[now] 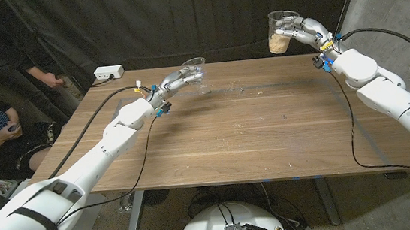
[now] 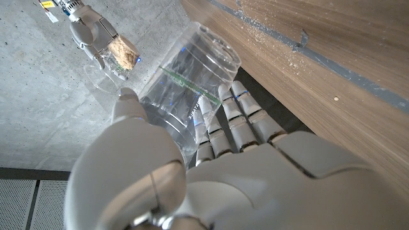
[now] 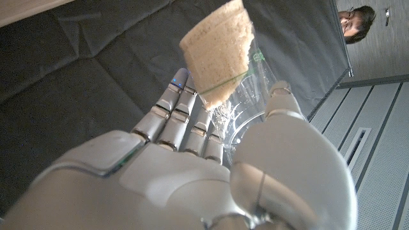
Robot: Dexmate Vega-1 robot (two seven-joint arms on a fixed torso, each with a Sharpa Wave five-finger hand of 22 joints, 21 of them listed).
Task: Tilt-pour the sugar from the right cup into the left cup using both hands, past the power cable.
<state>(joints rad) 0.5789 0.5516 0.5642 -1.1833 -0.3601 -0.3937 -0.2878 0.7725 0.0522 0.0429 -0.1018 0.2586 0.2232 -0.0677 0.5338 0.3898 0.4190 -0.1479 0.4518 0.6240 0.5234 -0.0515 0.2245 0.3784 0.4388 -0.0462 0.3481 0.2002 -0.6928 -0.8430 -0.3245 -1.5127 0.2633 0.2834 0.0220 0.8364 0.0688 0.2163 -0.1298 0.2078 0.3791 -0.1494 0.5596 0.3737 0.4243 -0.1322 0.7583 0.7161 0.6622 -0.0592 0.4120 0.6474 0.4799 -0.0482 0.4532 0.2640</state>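
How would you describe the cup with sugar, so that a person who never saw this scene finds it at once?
Start at the wooden table and go to its far right corner, by the grey wall. There the right hand holds a clear plastic cup upright in the air. Its bottom is full of tan sugar, while the other clear cup, held tilted by the left hand, is empty.

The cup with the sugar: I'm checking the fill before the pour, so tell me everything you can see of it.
The sugar cup is clear thin plastic, wider at its open rim, with a thin green line around its wall. Light brown sugar fills about its bottom third, and some grains cling higher up the wall. The right robot hand grips it around the side and holds it roughly upright in the air above the table's far right edge. Nothing else touches it.
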